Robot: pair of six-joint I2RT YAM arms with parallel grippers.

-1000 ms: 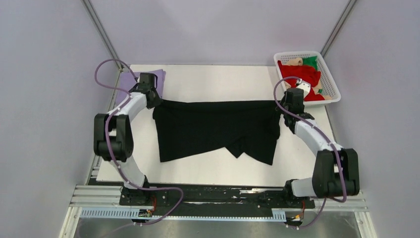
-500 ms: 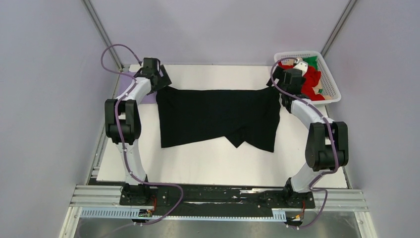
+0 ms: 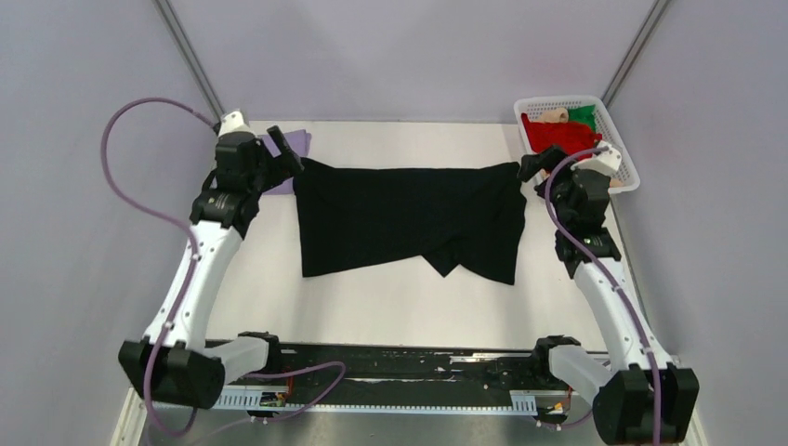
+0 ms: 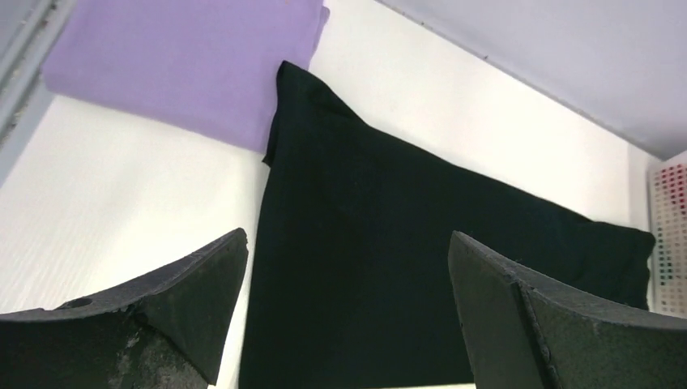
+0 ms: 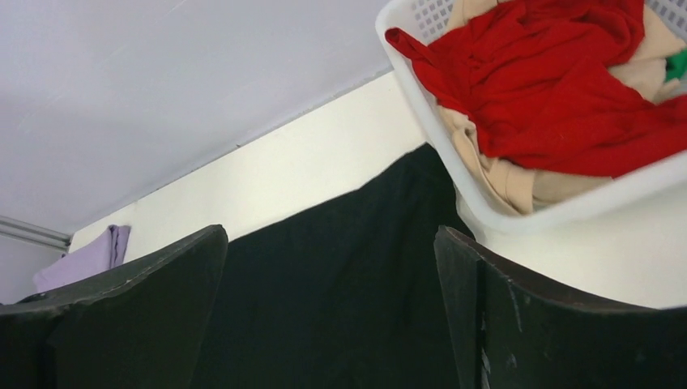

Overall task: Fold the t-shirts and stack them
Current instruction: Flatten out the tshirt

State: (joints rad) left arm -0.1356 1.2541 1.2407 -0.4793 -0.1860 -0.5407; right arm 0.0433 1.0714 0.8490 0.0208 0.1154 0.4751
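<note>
My left pincer [image 4: 347, 237] is spread wide with nothing between its fingers; it hangs above the far left corner of the black t-shirt [image 3: 409, 218]; my right pincer [image 5: 330, 231] is spread just as wide over the far right corner. The black t-shirt lies flat across the middle of the white table [image 3: 409, 307], its near edge uneven; its far left corner reaches the edge of the folded lavender t-shirt [image 4: 186, 65]; its far right corner lies just beside the white basket [image 5: 421, 105]. In that basket the red t-shirt [image 5: 551, 89] sits crumpled on the beige one [image 5: 502, 182]; a bit of the green one [image 3: 584, 114] shows at the far end.
</note>
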